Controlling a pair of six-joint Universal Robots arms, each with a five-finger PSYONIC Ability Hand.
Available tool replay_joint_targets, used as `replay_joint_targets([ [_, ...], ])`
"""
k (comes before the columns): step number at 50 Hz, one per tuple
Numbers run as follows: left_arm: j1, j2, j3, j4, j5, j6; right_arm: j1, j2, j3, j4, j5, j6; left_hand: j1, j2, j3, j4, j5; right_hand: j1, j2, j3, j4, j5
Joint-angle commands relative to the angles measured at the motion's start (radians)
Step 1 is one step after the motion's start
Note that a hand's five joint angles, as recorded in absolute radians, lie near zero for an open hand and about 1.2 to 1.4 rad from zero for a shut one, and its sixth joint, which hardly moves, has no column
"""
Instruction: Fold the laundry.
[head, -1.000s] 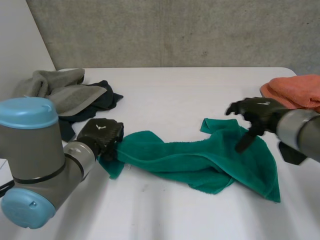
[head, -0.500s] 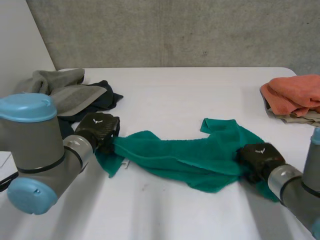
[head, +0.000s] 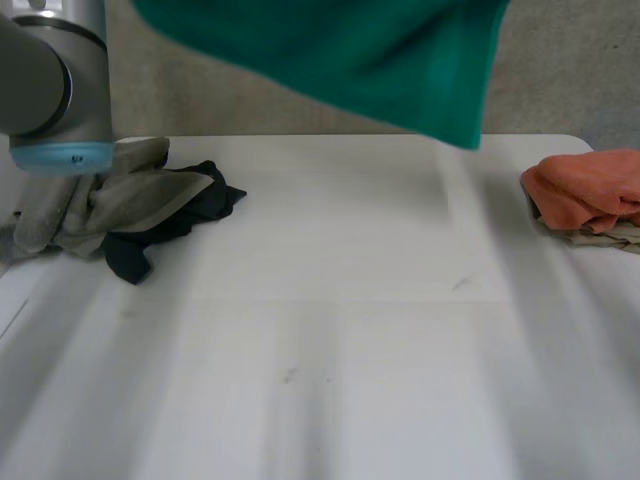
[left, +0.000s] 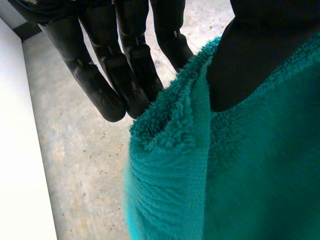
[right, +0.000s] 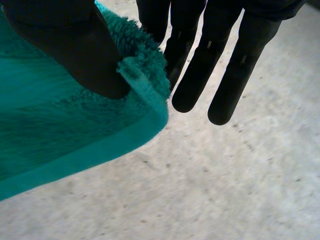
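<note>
no readable text, no labels (or numbers)

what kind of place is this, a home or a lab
Most likely a robotics lab, not a home: a white table against a raw concrete wall, a grey robot arm over it, and a green towel held up above the table.

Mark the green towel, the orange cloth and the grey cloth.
green towel (head: 380, 60), head view, its hanging middle
orange cloth (head: 590, 185), head view, its top fold
grey cloth (head: 130, 198), head view, its middle
</note>
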Motion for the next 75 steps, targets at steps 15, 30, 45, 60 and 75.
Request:
replay_joint_targets([
  [15,0.032,-0.015,-0.812,0.021,0.156,0.045,-0.015,0.032,0.587,0.320,-0.188,-0.108,0.232,0.198,0.207,0.199,0.254,0.274,0.218,0.206,0.201,0.215],
  [30,0.078,-0.081,-0.875,0.027,0.174,0.194,-0.112,-0.003,0.693,0.462,-0.203,-0.260,-0.701,-0.735,-0.726,-0.734,-0.679,0.274,0.218,0.206,0.201,0.215],
  [45,0.184,-0.051,-0.916,-0.076,0.234,0.176,-0.147,0.031,0.655,0.471,-0.188,-0.254,-0.579,-0.612,-0.604,-0.611,-0.556,0.274,0.218,0.206,0.201,0.215],
  [60,0.212,-0.058,-0.854,-0.200,0.274,0.083,-0.158,0.018,0.650,0.486,-0.195,-0.254,0.231,0.197,0.206,0.198,0.254,0.274,0.218,0.206,0.201,0.215],
  [75,0.152,0.380,-0.916,-0.647,0.283,0.323,-0.213,-0.172,0.627,1.190,-0.228,-0.856,0.232,0.198,0.207,0.199,0.254,0.274,0.218,0.206,0.201,0.215],
])
